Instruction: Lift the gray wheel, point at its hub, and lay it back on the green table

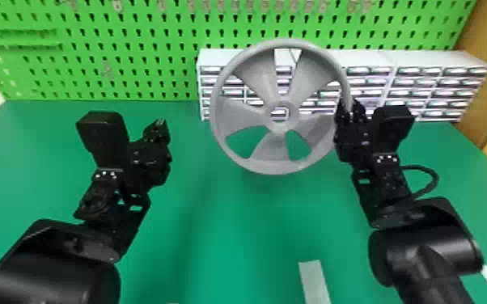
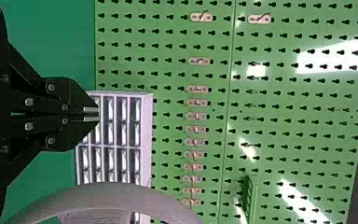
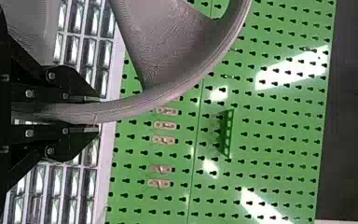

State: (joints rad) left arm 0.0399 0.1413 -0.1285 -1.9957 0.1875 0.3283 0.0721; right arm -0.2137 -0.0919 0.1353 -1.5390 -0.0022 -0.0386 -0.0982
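In the head view, one gray, five-spoked plastic wheel (image 1: 271, 151) is held upright above the green counter (image 1: 214, 226), before its far edge and right of the middle. Its rim is clamped at the right side by the black right gripper (image 1: 350, 108). The black left gripper (image 1: 160, 121) is raised over the counter's left part, apart from the wheel. The step in hand is judged to be pointing at the round gray hub (image 1: 280, 125): it is best done with the wheel kept motionless and the left tips brought in slowly along a path clear of the rim, then stopped just short of the hub. Contact could twist the wheel in its one-sided grip. Counted here: two grippers, one wheel, one hub, and two flat pale strips (image 1: 314, 279) by the near edge.

In the left wrist view, the two left fingers are drawn together with nothing between them, which should serve well as a pointer. One arc of rim is seen, with one green pegboard (image 2: 279, 102) behind.

In the right wrist view, one stretch of rim is pinched between two fingers. That hold should be kept firm until the wheel is fully supported by the counter.
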